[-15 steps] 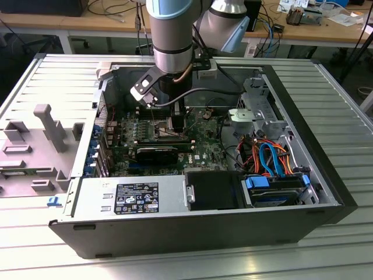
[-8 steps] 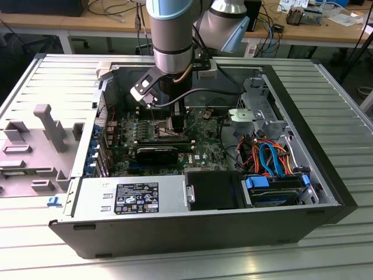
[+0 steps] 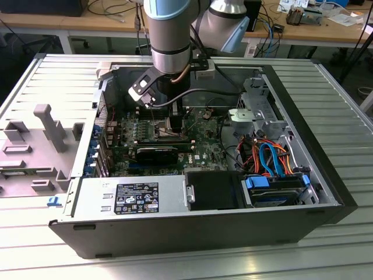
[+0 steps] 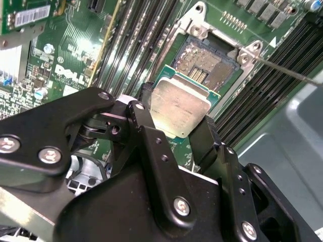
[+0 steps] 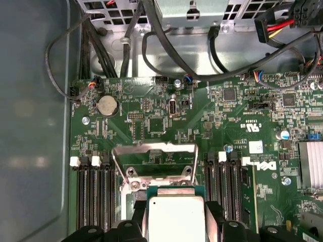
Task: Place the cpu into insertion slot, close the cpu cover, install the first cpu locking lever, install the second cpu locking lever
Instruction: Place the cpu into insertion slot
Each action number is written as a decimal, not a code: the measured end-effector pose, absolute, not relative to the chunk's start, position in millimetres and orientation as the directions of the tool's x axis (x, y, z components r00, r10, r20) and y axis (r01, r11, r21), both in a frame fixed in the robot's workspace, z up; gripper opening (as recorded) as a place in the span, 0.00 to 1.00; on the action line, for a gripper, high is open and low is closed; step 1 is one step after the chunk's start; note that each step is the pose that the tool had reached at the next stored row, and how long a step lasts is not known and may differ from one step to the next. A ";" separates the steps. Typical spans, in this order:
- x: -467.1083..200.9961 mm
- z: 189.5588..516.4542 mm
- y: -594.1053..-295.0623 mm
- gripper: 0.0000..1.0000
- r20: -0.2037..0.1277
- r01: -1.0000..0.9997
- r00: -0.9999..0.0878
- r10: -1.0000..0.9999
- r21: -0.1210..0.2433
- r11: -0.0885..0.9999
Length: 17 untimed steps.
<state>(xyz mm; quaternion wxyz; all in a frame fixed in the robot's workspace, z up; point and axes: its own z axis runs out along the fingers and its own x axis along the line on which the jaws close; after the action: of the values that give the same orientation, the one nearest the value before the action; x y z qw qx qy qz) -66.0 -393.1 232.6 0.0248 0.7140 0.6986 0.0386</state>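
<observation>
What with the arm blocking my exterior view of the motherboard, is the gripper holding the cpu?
Observer: Yes. In the second wrist view the gripper is shut on the cpu, clamping it by opposite edges.
Operator: Is the insertion slot free?
Observer: The insertion slot is empty with its contact field exposed; the cpu is not seated in it.
Operator: And the cpu cover?
Observer: In the first wrist view the cpu cover stands swung up, open.

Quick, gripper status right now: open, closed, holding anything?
Gripper: closed on the cpu, gripping it by its edges, close to the empty insertion slot.
</observation>
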 end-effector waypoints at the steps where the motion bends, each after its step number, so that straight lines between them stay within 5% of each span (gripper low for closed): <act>1: -67.3 232.4 -392.7 0.54 0.020 0.996 0.021 1.000 0.089 -0.023; 17: -73.3 220.2 -382.6 0.54 0.021 0.996 -0.011 1.000 0.089 0.009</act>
<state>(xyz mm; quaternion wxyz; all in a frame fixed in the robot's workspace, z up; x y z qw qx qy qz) -73.3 -382.6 220.2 0.0242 0.7028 0.7099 0.0391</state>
